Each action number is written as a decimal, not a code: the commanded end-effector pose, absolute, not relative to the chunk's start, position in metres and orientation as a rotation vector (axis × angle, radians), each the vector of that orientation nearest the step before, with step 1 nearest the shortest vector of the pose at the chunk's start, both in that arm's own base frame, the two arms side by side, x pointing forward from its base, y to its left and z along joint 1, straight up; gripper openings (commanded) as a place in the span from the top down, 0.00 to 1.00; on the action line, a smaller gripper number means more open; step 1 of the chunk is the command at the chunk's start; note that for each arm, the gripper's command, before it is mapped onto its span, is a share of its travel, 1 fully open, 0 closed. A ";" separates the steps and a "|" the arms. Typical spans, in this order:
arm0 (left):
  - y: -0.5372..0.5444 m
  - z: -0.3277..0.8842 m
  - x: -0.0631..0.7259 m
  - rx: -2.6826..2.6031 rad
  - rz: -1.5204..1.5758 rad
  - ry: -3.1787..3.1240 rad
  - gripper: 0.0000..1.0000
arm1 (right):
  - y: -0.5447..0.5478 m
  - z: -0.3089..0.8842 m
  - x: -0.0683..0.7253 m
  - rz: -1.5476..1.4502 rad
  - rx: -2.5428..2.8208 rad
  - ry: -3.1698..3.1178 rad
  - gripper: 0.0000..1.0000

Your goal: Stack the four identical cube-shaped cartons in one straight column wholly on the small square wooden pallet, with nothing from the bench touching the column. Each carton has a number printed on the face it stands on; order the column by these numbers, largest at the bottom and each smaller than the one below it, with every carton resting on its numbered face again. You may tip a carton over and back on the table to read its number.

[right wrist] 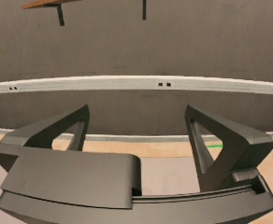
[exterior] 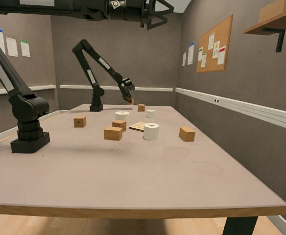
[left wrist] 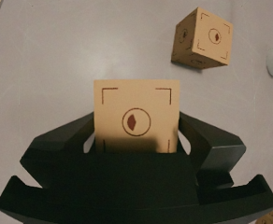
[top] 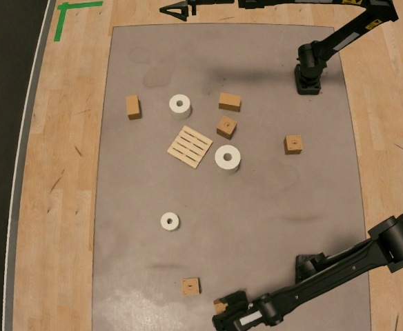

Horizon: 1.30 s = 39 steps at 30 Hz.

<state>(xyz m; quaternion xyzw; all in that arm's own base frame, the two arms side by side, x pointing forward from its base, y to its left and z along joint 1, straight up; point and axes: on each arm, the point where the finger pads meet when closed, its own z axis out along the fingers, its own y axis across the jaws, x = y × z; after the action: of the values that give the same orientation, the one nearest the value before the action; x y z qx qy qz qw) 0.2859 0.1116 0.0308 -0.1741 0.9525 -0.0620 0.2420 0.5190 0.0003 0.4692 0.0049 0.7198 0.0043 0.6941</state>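
My left gripper is shut on a carton, tilted and held above the table. Its face towards the wrist camera shows a circle mark. A second carton stands close by. A third carton stands right of the pallet in the top view, and a fourth carton farther right. The pallet is bare. My right gripper is open and empty, high above the table's far edge. No printed number shows.
A large white roll stands just right of the pallet in the top view. Another roll stands behind the pallet; a small roll stands nearer. Two plain oblong boxes lie near the far end.
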 end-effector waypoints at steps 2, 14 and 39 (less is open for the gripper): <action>0.122 0.044 0.302 -0.552 -0.013 2.550 0.50 | 0.000 0.498 0.518 0.000 0.000 1.560 0.00; 0.134 0.046 0.305 -0.547 0.161 2.562 0.50 | 0.000 0.498 0.518 0.000 0.000 1.560 0.00; 0.128 0.000 0.297 -0.552 0.151 2.573 0.50 | 0.000 0.498 0.518 0.000 0.000 1.560 0.00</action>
<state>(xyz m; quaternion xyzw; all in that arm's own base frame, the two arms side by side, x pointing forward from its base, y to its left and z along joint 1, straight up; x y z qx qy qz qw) 0.2885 0.1236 -0.0001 -0.1946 0.9497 0.0552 0.2390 0.5191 0.0003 0.4692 0.0049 0.7199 0.0043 0.6941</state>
